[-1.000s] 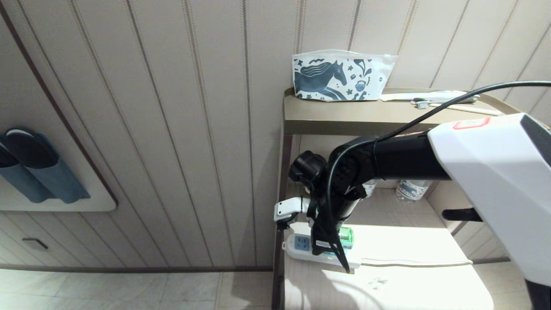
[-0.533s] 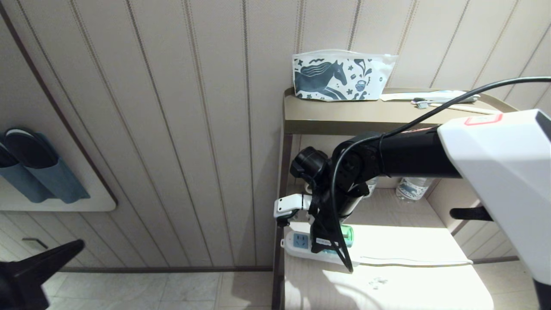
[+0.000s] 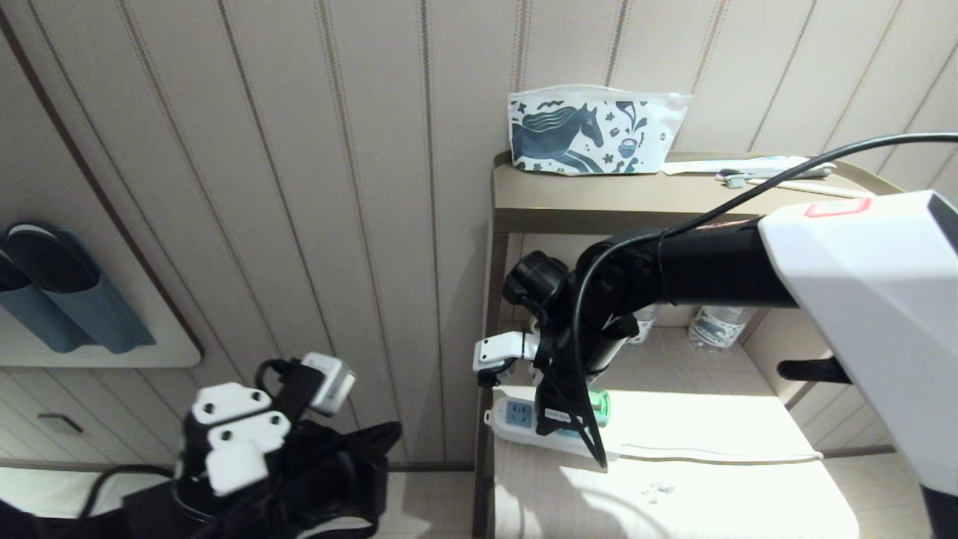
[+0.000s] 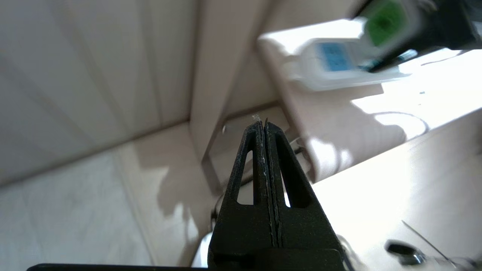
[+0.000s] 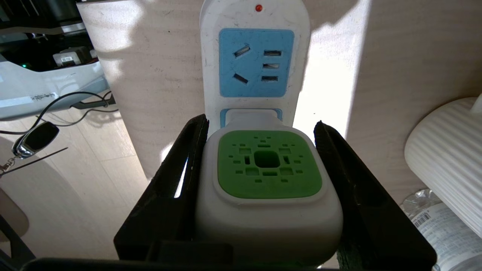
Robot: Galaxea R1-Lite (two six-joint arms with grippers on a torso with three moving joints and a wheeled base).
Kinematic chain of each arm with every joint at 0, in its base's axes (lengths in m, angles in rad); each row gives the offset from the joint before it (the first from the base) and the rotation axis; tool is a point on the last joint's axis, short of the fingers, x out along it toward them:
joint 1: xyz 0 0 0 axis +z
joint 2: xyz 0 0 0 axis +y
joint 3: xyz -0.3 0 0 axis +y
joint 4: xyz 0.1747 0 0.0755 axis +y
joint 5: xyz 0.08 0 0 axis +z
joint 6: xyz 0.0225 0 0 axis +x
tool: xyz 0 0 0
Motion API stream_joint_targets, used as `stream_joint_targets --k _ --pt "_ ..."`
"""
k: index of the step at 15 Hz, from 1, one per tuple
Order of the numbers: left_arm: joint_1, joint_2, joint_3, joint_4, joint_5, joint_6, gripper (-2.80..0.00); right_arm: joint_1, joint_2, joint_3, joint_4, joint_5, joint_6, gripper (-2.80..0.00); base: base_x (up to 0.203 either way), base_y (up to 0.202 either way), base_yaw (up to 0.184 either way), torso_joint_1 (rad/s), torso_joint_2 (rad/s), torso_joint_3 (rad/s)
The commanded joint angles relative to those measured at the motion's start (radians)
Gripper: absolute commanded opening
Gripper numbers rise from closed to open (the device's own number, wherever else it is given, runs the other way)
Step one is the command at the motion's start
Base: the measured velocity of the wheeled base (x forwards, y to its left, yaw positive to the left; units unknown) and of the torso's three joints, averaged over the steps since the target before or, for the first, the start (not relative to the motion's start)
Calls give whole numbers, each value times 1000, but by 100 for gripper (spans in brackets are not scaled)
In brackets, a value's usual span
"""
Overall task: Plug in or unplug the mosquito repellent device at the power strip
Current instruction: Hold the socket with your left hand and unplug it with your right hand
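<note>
- Right gripper (image 5: 263,188) down on the lower shelf (image 3: 711,427) of the side table, black fingers (image 5: 180,180) either side of the mosquito repellent device (image 5: 268,180); fingers part-open, pressed against its white sides, holding it.
- Device sits on the power strip (image 5: 256,60), over the second socket; a white neck shows between its head and the blue socket face. Whether the pins are fully home, cannot tell.
- Strip lies at the shelf's front left corner, end socket free, red lamp lit, thin white cord (image 3: 718,454) trailing off to the right.
- Left gripper (image 4: 265,128) low, left of the table and over the floor; fingers pressed flat together, nothing between them.
- Water bottles (image 3: 715,326) at the back of the shelf; horse-print pouch (image 3: 591,131) on top.
</note>
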State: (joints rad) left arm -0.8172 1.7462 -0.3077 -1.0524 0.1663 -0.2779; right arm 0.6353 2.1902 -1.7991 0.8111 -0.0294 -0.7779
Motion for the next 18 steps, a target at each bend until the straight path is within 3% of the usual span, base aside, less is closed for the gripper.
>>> stream_joint_targets --k 1,4,10,15,18 --pt "-187 288 -20 -231 138 9 -280 0 2 3 5 -1 -3 -280 0 0 0 0 0 0" --pt "-284 407 -107 -324 280 33 -280 -1 4 2 5 0 -3 -280 0 0 0 0 0 0" --pt "-305 480 -283 -376 485 88 -280 -8 11 12 5 0 2 -280 0 0 0 0 0 0" --pt "-307 504 -301 -383 492 91 -280 -8 23 9 5 1 2 -280 0 0 0 0 0 0" --pt "-331 613 -365 -384 495 94 -280 -13 34 4 3 16 6 -280 0 0 0 0 0 0"
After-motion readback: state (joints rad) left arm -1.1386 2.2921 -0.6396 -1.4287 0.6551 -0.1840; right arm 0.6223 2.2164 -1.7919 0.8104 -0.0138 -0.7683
